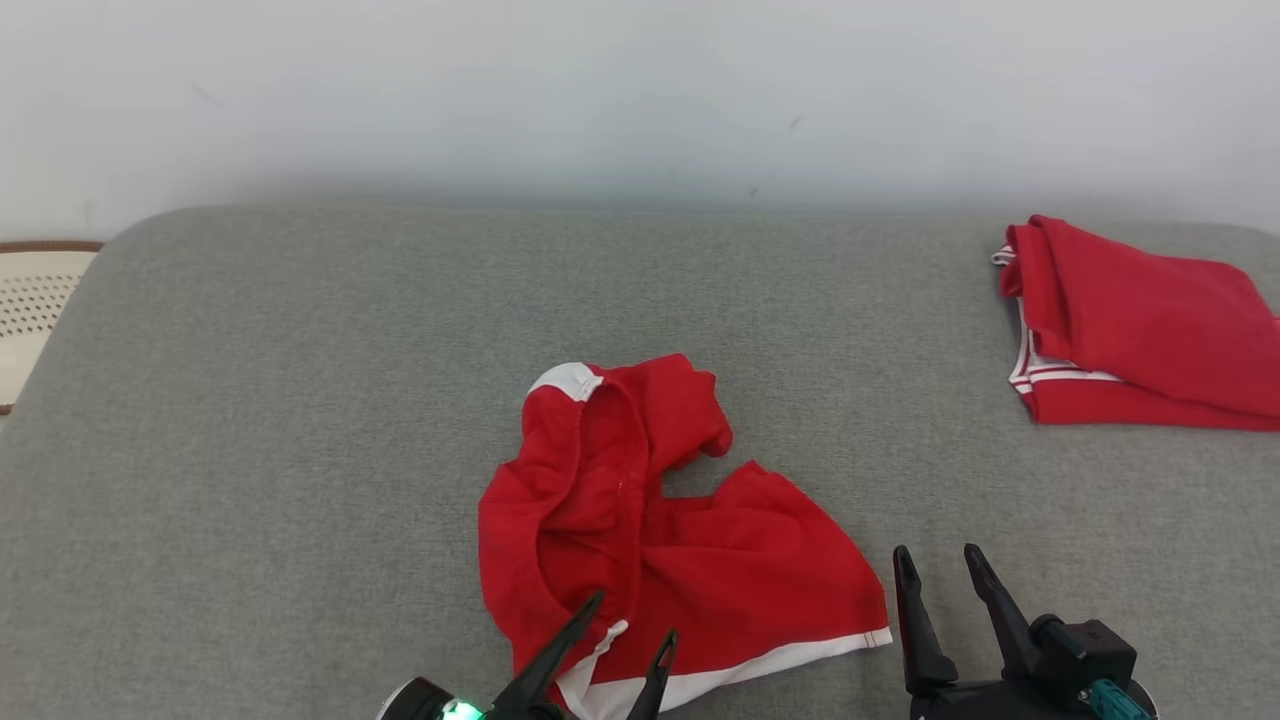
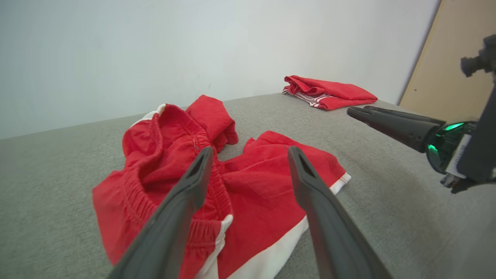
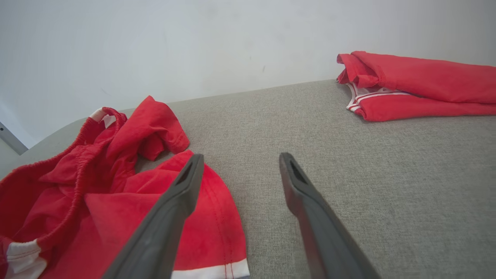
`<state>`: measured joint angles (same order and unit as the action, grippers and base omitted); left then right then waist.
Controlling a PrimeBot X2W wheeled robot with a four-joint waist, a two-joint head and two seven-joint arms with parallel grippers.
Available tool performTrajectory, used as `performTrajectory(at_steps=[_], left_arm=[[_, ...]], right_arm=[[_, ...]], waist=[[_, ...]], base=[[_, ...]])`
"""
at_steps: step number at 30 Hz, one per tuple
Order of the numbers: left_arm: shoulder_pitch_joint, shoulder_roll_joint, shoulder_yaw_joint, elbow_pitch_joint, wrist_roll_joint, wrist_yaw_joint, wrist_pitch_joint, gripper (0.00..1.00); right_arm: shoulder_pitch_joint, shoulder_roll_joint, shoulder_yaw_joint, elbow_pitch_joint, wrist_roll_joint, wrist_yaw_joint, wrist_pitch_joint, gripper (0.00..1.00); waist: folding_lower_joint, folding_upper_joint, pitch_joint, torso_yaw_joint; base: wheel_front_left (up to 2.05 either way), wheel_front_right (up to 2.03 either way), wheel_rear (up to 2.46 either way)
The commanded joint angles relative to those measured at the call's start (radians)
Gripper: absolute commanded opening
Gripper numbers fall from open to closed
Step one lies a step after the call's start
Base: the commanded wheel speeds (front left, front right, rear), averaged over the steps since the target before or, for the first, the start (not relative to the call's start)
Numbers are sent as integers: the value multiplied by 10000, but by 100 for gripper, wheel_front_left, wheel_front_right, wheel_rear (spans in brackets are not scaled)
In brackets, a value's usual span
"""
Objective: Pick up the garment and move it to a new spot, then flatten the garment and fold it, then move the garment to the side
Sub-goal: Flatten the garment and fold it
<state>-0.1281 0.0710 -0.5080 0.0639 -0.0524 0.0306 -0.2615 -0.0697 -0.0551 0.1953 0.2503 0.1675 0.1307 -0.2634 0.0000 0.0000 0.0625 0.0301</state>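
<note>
Crumpled red garment point(image 1: 720, 570) w/ white trim lies at centre-front of grey worktop point(image 1: 300, 450), elastic waistband toward the left. L end effector point(image 1: 634, 616) is released, fingers spread just over the garment's near edge, nothing btwn them. R end effector point(image 1: 936, 552) is also released, over bare worktop just right of the hem. A folded red piece point(image 1: 1140, 320) sits far right by the wall point(image 1: 600, 90), well apart.

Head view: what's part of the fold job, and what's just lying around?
Job:
- crumpled red garment, centre
- left claw, open over its near edge
- right claw, open beside it

Lying about:
- folded red garment, far right
- cream perforated object, left edge
</note>
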Motion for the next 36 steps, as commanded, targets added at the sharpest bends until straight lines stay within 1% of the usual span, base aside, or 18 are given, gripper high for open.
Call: performTrajectory(at_steps=[1,5,12,16,22,23,24,25,30,34,36], left_arm=[[-157,76,-59,152,102,-88,-11,100],[-620,194,-143,928,235,-240,83,100],[-1475,569,-243,2333,525,-448,176,100],[-1816,881,-306,2997,720,-535,280,100],[-1837,1310,-465,3415,814,-717,748,100],[-1813,1332,-445,3406,765,-677,749,76],[-1787,1335,-405,3404,693,-659,759,14],[-1730,1322,-355,3413,603,-643,792,0],[-1505,1253,-151,3023,293,-471,518,0],[-1428,1236,-52,2696,55,-474,440,0],[-1295,1176,99,2402,-153,-365,373,0]], right_arm=[[-27,4,29,35,66,1,-13,100],[-129,8,97,77,113,1,-13,100],[-216,14,59,136,167,1,-13,100],[-264,13,47,173,192,1,-12,100],[-225,21,-53,212,191,1,-12,100],[-229,22,-47,215,193,1,-12,100],[-228,23,-43,219,191,1,-12,100],[-221,24,-31,217,183,1,-12,100],[-83,27,-101,185,161,1,-12,100],[-33,15,-143,170,108,1,-12,100],[-30,14,-142,152,86,1,-12,100]], waist=[[0,0,20,-143],[0,0,88,-461],[0,0,298,-959],[0,0,375,-1085],[0,0,351,-1058],[0,0,338,-1041],[0,0,314,-1023],[0,0,294,-1010],[0,0,195,-867],[0,0,177,-674],[0,0,162,-548]], base=[[0,0,0],[0,0,0],[0,0,0],[0,0,0],[0,0,0],[0,0,0],[0,0,0],[0,0,0],[0,0,0],[0,0,0],[0,0,0]])
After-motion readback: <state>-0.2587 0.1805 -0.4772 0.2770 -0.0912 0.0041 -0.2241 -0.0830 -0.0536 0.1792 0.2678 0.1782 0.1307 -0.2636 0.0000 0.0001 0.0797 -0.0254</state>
